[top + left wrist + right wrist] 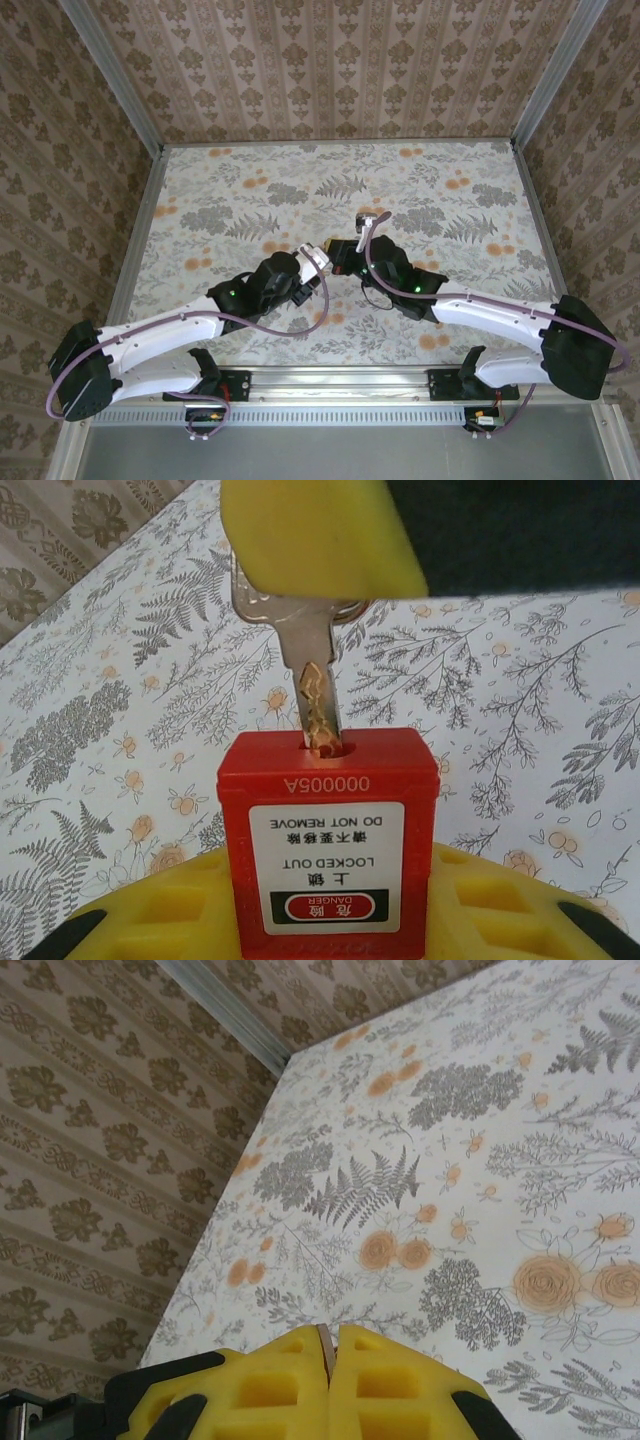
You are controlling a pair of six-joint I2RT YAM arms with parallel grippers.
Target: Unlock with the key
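The small red padlock (328, 830) stands keyhole-up between the yellow fingers (150, 920) of my left gripper (328, 905), which is shut on its body. The key (312, 695) has a metal blade whose tip sits in the keyhole on the lock's top face. The key's head is pinched by my right gripper (330, 1345), whose yellow finger (315, 535) covers most of the head in the left wrist view. In the right wrist view a thin edge of the key (324, 1348) shows between the closed pads. From above, the left gripper (322, 262) and right gripper (352, 262) meet mid-table. The shackle is hidden.
The floral table (300, 180) spreads out around the two grippers, bounded by patterned walls (330, 70) at the back and both sides. A metal rail (330, 385) runs along the near edge by the arm bases.
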